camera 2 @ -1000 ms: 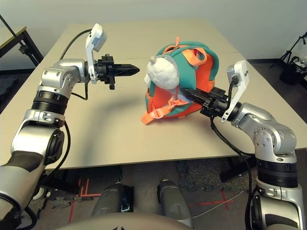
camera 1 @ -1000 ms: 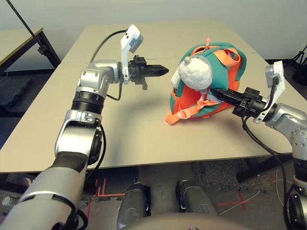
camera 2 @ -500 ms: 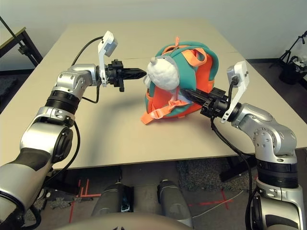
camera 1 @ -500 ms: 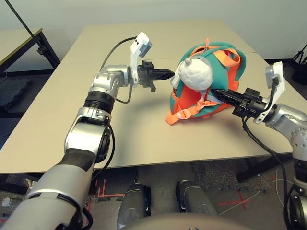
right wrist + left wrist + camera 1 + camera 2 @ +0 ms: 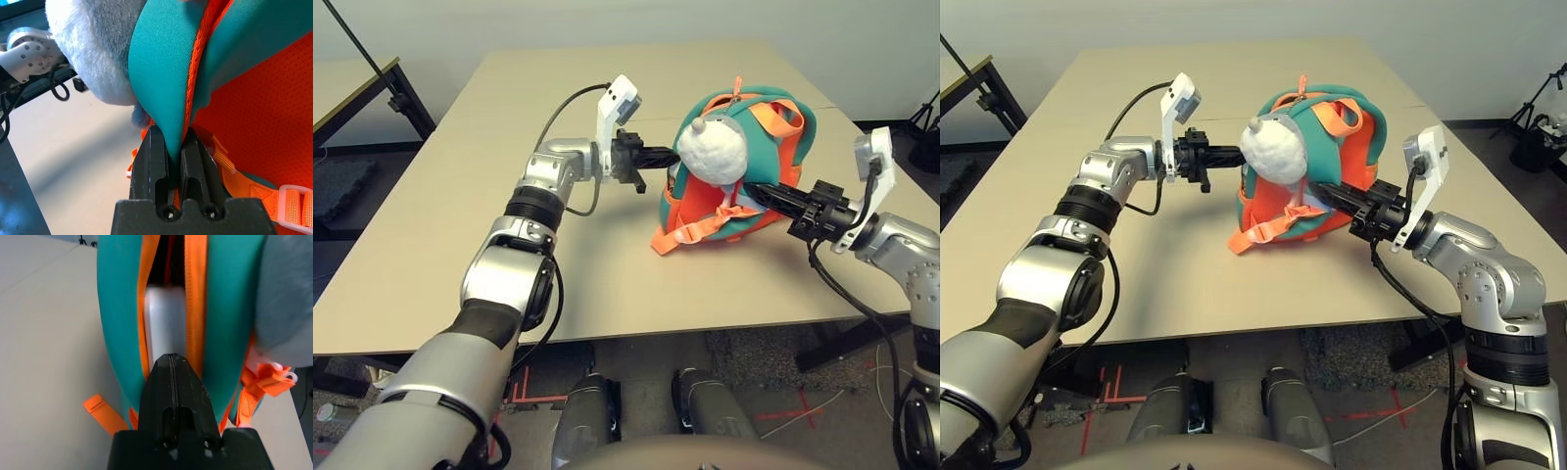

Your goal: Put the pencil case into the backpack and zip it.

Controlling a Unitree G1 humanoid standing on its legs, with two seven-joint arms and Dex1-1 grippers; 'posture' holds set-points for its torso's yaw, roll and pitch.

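The right gripper (image 5: 168, 147) has its jaws clamped on a fold of the backpack's teal fabric, beside the orange edging, while the left gripper (image 5: 171, 363) has its jaws pressed together with nothing between them, its tip right at the open slot of the backpack (image 5: 783, 127). Nearest the robot, the right arm reaches in low from the right, roughly level, bracing the bag at its lower side near the orange straps (image 5: 700, 227). Just past it the backpack stands on the table (image 5: 431, 235), the plush toy (image 5: 713, 152) hanging on the side facing the left arm. That arm stretches across from the left, forearm extended and the gripper pointing sideways into the bag just beside the toy. Through the gap between the orange zip edges the white pencil case (image 5: 165, 323) shows, already inside. So the zipping step seems in hand: the next move likely calls for finding the zip puller, which I cannot make out, and gripping it while the right arm holds the bag steady.
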